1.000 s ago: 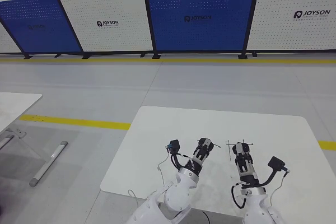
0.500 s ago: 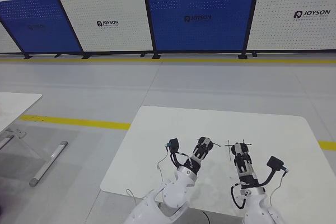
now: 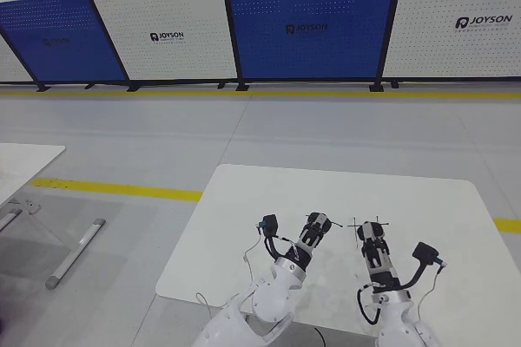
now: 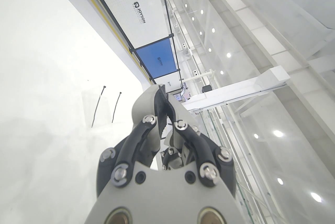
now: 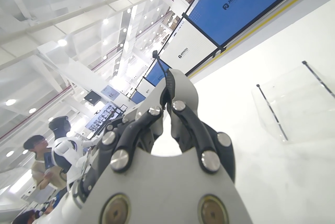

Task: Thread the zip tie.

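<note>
The right gripper (image 5: pixel 168 78) is seen with its jaws pressed together on a thin black zip tie (image 5: pixel 159 62). The tie's square head is carried just beyond the fingertips, and the strap is lost between the pads. The left gripper (image 4: pixel 161 99) is seen with its jaws brought together as well. A thin black zip tie is pinched between them.

Ahead of the left jaws and off to one side, two loose zip ties (image 4: pixel 98 107) are laid roughly parallel on a clear tray (image 4: pixel 107 104), heads pointed away from the gripper. The tray is set on the white table (image 3: pixel 417 199), well apart from both sets of fingertips. From the right wrist the same tray is seen beside and beyond the closed jaws, not touched by them. From above, both grippers are held over the near part of the table, side by side and apart.
</note>
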Motion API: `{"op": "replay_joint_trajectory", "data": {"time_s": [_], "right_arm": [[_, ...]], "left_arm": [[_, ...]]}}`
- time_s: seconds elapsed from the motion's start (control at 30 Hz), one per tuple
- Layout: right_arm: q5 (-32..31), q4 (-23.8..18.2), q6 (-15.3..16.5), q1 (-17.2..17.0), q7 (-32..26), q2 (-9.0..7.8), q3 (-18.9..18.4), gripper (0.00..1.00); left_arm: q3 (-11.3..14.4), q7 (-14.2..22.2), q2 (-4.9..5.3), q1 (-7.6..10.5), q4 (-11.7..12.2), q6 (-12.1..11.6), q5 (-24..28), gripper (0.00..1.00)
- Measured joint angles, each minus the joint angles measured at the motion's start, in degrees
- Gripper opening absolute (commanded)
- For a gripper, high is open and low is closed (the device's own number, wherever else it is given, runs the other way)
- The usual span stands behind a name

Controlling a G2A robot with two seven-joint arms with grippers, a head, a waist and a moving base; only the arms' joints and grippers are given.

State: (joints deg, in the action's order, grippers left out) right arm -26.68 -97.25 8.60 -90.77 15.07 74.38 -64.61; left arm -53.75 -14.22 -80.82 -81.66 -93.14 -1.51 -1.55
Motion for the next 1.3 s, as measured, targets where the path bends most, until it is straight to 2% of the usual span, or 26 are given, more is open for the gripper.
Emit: {"op": "replay_joint_trajectory", "data": {"time_s": [0.33, 0.97, 1.3], "right_arm": [[-0.6, -0.1, 0.8, -0.3, -0.6, 0.31, -0.1, 0.00], [-2.3, 0.9, 0.6, 0.4, 0.4, 1.14, 0.0, 0.00], [-2.7, 1.1, 0.3, 0.6, -1.0, 1.47, 0.2, 0.00]], "left_arm": [[0.0, 0.0, 0.00, 0.00, 0.0, 0.0, 0.0, 0.00], [0.0, 0.0, 0.00, 0.00, 0.0, 0.0, 0.0, 0.00], [0.0, 0.0, 0.00, 0.00, 0.0, 0.0, 0.0, 0.00]]}}
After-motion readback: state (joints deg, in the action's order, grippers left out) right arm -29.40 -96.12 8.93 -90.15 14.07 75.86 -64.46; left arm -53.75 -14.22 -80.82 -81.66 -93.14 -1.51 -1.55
